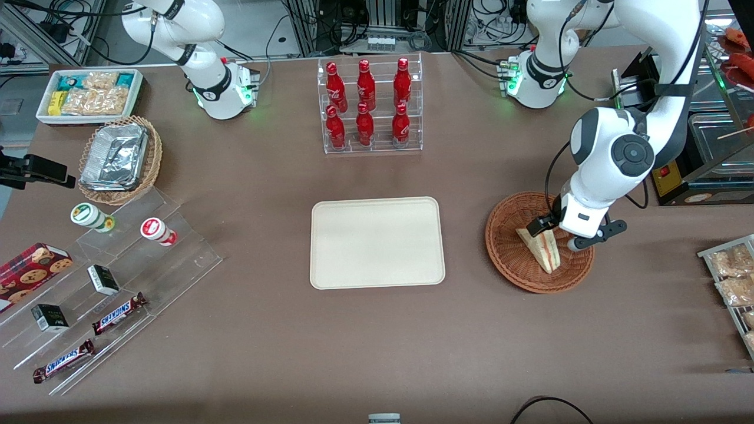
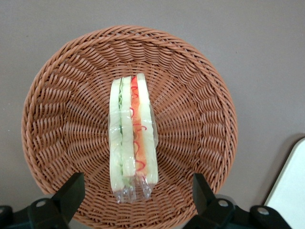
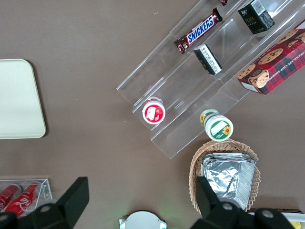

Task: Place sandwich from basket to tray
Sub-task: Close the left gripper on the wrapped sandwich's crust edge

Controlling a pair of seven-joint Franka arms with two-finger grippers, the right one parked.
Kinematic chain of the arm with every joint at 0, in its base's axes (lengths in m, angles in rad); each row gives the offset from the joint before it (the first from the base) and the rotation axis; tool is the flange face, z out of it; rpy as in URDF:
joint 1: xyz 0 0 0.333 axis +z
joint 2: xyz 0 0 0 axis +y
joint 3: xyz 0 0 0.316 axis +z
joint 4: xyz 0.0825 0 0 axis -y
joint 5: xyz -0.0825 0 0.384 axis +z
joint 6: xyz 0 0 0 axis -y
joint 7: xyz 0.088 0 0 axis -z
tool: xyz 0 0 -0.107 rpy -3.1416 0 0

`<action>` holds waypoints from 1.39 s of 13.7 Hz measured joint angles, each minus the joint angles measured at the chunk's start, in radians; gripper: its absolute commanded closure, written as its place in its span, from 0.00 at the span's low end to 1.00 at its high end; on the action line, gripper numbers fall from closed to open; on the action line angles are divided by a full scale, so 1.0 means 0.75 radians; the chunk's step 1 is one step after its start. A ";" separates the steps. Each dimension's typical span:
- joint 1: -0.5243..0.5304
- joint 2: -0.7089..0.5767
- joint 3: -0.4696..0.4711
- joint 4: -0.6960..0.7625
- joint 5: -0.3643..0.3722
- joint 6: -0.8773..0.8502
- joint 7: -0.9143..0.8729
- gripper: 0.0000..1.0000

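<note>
From the front we see our gripper (image 1: 556,234) hanging over the basket (image 1: 508,254), where the sandwich (image 1: 543,248) lies, while the empty tray (image 1: 377,242) waits on the surface toward the parked arm's end. From the left wrist, our fingers (image 2: 71,193) are spread wide and hold nothing, straddling the sandwich (image 2: 131,138) standing on edge in the basket (image 2: 200,95); we judge it best to descend straight, centred on the bread faces, and close gently so the filling is not squashed

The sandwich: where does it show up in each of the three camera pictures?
Front view: sandwich lies in the basket, under the gripper.
Left wrist view: sandwich at the basket's middle, between the open fingers.
Right wrist view: not in it.
Shared landmark: the tray.
</note>
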 measured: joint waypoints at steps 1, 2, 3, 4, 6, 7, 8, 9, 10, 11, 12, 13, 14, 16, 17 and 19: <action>0.000 0.009 0.001 -0.001 0.001 0.014 -0.028 0.00; 0.000 0.017 0.001 -0.004 0.009 0.027 -0.063 0.00; 0.000 0.027 0.001 -0.007 0.029 0.039 -0.116 0.00; 0.000 0.039 0.001 -0.010 0.054 0.055 -0.167 0.00; 0.000 0.070 0.001 -0.014 0.091 0.083 -0.222 0.00; 0.000 0.088 0.001 -0.016 0.096 0.103 -0.230 0.00; 0.000 0.104 0.001 -0.016 0.096 0.113 -0.234 0.00; 0.000 0.119 0.002 -0.017 0.096 0.118 -0.238 0.00; 0.000 0.134 0.003 -0.017 0.096 0.123 -0.247 0.00; 0.000 0.149 0.004 -0.017 0.096 0.132 -0.264 0.00; 0.000 0.166 0.004 -0.018 0.096 0.141 -0.287 0.03; 0.000 0.183 0.005 -0.018 0.096 0.147 -0.307 0.30; 0.000 0.196 0.005 -0.018 0.096 0.149 -0.326 0.77; 0.000 0.211 0.005 -0.018 0.096 0.148 -0.351 1.00; 0.000 0.211 0.005 -0.017 0.098 0.141 -0.350 1.00; 0.001 0.207 0.005 -0.011 0.102 0.112 -0.307 1.00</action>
